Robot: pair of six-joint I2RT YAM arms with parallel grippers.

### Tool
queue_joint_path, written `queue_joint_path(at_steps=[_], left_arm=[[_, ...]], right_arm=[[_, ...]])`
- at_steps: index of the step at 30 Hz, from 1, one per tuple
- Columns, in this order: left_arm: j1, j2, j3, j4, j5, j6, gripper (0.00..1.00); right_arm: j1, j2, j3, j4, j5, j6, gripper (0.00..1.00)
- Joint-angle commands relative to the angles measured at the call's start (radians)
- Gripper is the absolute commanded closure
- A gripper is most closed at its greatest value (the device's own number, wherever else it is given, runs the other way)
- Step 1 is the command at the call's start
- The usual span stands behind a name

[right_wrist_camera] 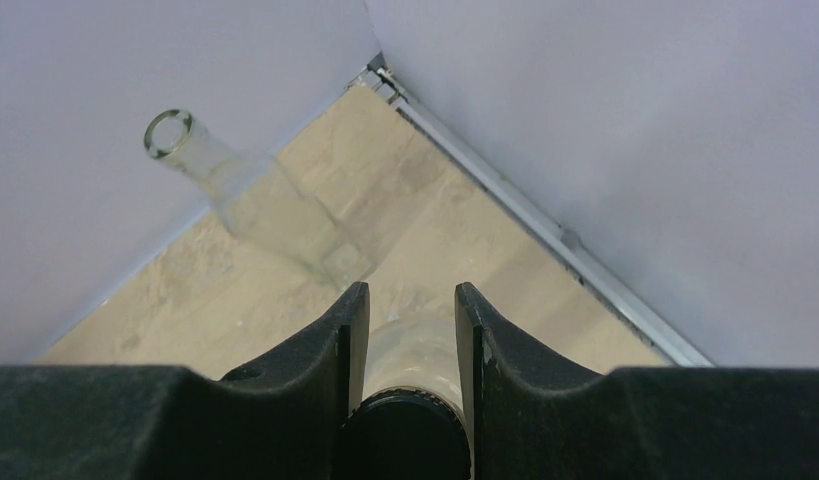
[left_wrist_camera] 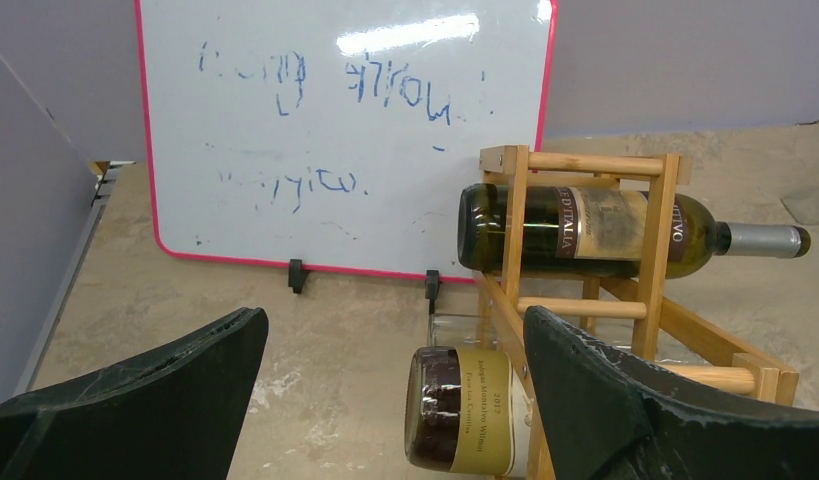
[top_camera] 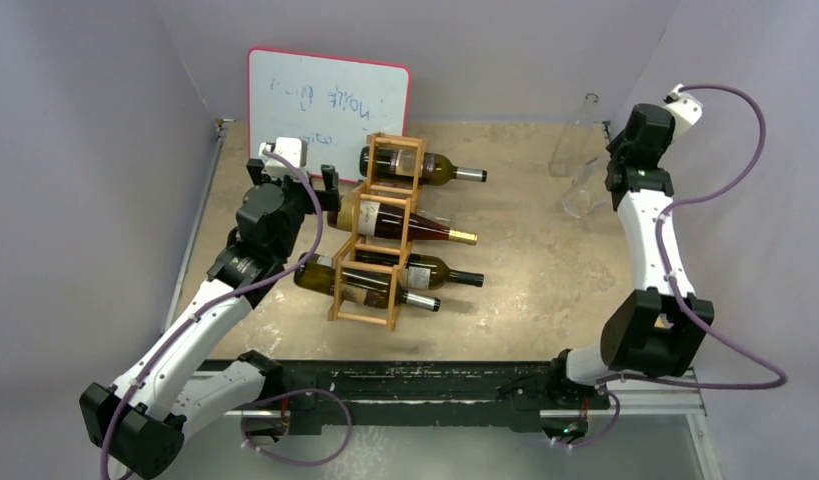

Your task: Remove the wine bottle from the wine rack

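While hanging at 9 o'clock of the wine rack [left_wrist_camera: 595, 163], spreading the left gripper [left_wrist_camera: 395, 330] as wide as possible and gripping nothing. Pointing past the butt of a cream-labelled wine bottle [left_wrist_camera: 465, 410], near but not touching it. Sitting mid-way across the table [top_camera: 525, 270], cradling four bottles in the rack (all horizontal, necks toward 3 o'clock), including a dark green bottle [left_wrist_camera: 585, 228] in the farthest opening. Clamping the right gripper [right_wrist_camera: 412, 300] tight around the neck of a clear glass bottle [right_wrist_camera: 413, 350], well apart from the rack toward 2 o'clock. Sharing that far corner with a second clear bottle [right_wrist_camera: 255, 195] at 11 o'clock. Backing onto a red-edged whiteboard [top_camera: 325, 100], standing at 11 o'clock of the rack.
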Motion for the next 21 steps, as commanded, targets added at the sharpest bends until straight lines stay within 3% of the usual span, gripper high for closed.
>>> queue_joint_path(at_steps=[1, 21], left_arm=[[-0.004, -0.029, 0.035, 0.045, 0.004, -0.014, 0.00], [-0.003, -0.022, 0.034, 0.044, -0.004, -0.010, 0.00]], right_arm=[[0.001, 0.012, 0.045, 0.358, 0.076, -0.041, 1.00], [-0.001, 0.259, 0.185, 0.476, 0.105, -0.152, 1.00]])
